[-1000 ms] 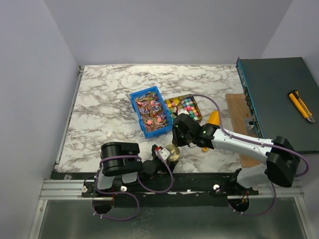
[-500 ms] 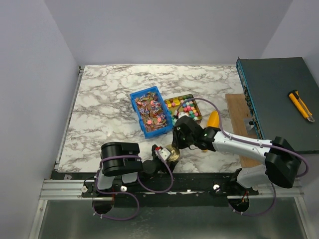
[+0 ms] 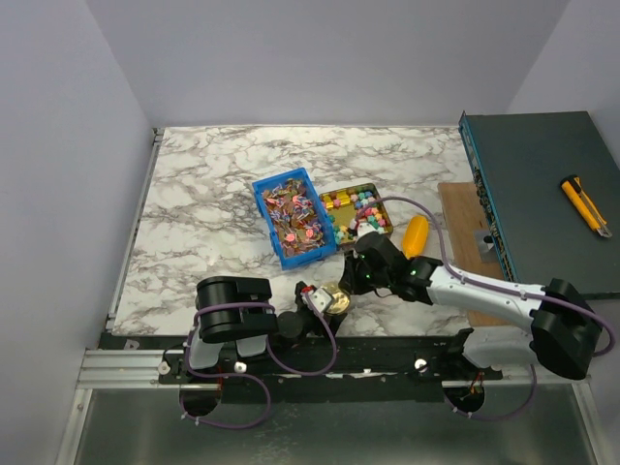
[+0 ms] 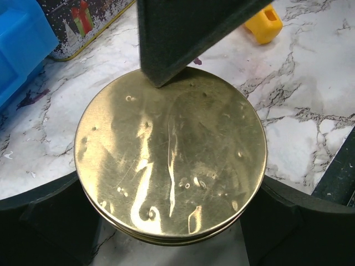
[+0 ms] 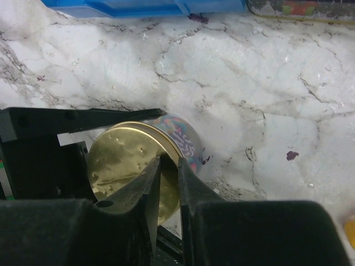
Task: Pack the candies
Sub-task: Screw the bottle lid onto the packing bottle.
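Shiny wrapped candies [image 3: 295, 218] fill a blue bin [image 3: 272, 224]. Chunky bright candies [image 3: 360, 206] lie in a shallow decorated tin [image 3: 386, 215] beside it. My left gripper [image 3: 323, 303] is shut on a small round can [image 5: 187, 142] with a colourful side and a gold lid [image 4: 169, 155]; its fingers [image 4: 44, 221] flank the can. My right gripper [image 5: 170, 160] is shut, its tips resting on the lid's far edge. It enters the left wrist view from the top [image 4: 183, 33].
A yellow-orange scoop [image 3: 415, 235] lies right of the decorated tin and also shows in the left wrist view [image 4: 266, 25]. A wooden board [image 3: 465, 242] and a dark green box [image 3: 542, 194] with a yellow utility knife [image 3: 585, 205] stand at the right.
My right arm has swung right and nearer, uncovering the scoop, and its fingertips have come down on the gold lid. My left arm has not moved.
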